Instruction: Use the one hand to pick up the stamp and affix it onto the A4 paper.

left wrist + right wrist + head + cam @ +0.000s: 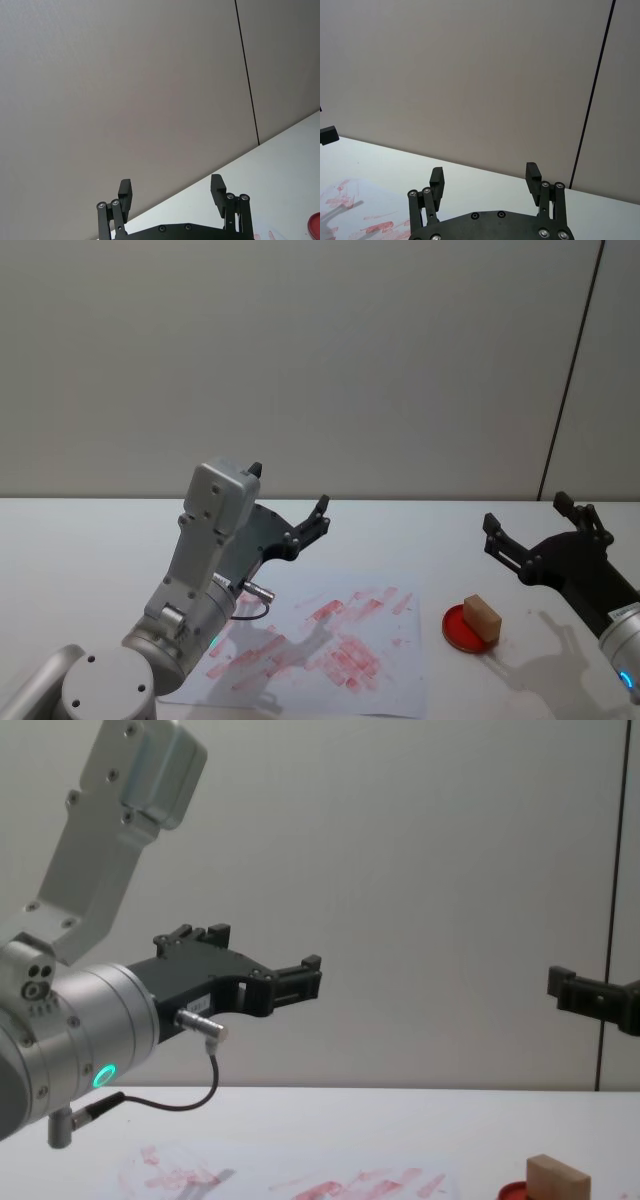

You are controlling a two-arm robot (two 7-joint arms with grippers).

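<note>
A4 paper: near-left corner behind left arm | stamp: base cut off, chest view

The stamp, a small tan wooden block, sits perhaps slightly tilted on the red ink pad, just right of the red-smeared A4 paper lying flat on the desk.

Round red ink pad on white tabletop, right side. Grey wall behind, dark vertical seam.

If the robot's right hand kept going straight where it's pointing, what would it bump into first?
Probably only the wall: the right gripper is open and points over the table, higher than the stamp.
</note>
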